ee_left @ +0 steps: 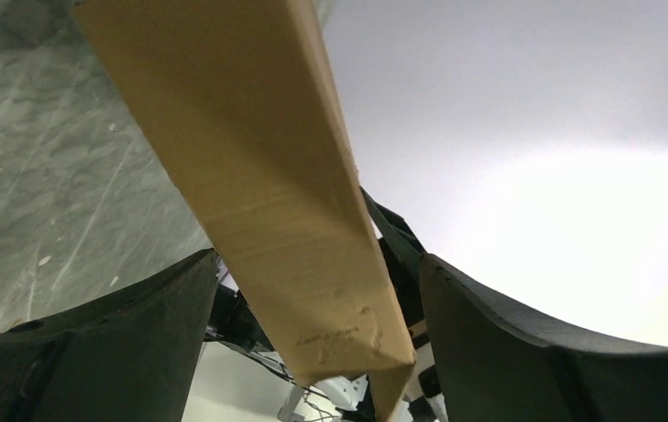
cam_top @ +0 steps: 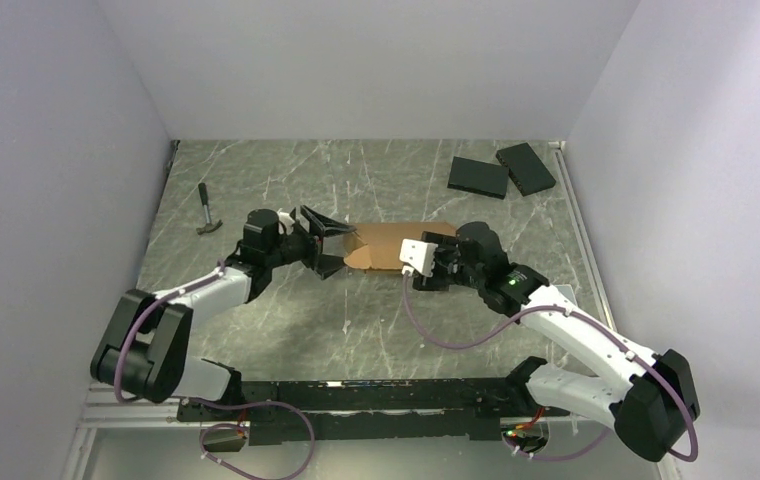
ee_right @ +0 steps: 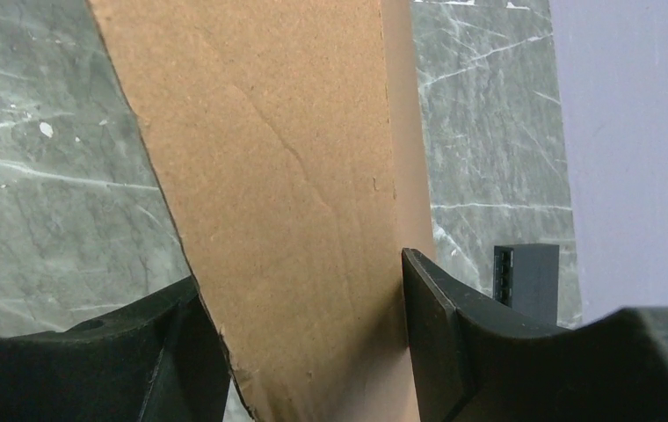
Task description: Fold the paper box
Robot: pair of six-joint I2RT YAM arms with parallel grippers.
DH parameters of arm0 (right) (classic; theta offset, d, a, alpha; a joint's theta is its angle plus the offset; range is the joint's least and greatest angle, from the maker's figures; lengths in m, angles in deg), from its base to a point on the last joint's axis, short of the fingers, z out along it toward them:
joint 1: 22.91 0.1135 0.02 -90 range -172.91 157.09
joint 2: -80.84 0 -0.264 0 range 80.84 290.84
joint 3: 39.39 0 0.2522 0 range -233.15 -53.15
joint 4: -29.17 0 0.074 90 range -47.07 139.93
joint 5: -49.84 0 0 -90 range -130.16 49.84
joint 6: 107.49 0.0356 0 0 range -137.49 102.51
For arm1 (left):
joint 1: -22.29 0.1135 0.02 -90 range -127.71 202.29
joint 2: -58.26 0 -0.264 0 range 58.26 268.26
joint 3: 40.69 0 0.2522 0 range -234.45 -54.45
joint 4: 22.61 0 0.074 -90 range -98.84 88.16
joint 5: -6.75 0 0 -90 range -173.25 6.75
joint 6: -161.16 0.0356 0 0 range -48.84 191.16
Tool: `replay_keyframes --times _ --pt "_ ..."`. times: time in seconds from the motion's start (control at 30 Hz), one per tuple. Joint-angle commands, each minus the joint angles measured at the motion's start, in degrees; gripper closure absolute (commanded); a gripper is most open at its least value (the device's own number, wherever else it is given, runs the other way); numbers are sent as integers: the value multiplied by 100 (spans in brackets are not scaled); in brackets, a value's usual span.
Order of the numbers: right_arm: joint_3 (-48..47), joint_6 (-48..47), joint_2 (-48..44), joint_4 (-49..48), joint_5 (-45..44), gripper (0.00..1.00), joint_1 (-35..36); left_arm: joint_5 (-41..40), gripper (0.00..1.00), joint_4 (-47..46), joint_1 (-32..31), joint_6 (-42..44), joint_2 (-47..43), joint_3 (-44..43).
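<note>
The shallow brown corrugated-cardboard paper box lies near the middle of the grey marbled surface, its long side running from 9 to 3 o'clock, with a rounded flap at the 9 o'clock end.

The left claw sits at that end, spread wide, one black finger toward 12 o'clock and the other toward 6 o'clock. From the left wrist, a folded edge of the box runs between the fingers with slim gaps on both sides, so nothing is pinched.

The right claw is at the box's 3 o'clock end, slightly toward 5 o'clock. In the right wrist view the cardboard panel fills the whole space between both fingers. It seems clamped, though contact on the left finger is hard to confirm.

A small black-handled hammer lies at the box's 10 o'clock, well apart. Two flat black rectangular slabs rest side by side at 1 o'clock near the far wall.
</note>
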Motion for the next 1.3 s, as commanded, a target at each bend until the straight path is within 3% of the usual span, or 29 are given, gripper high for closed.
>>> replay_keyframes --times 0.0,0.5,0.87,1.27 --pt "-421 597 41 226 481 46 -163 168 11 207 195 905 -580 -250" --pt "-1708 1911 833 761 1801 48 -1188 -907 0 3000 803 3722 -2453 -541" --pt "-3113 3598 2280 1460 3083 49 -1782 -599 0 2217 915 3660 -2597 233" --pt "-3400 4471 3429 1507 3617 50 -2499 -108 1 1402 950 3492 -2151 640"
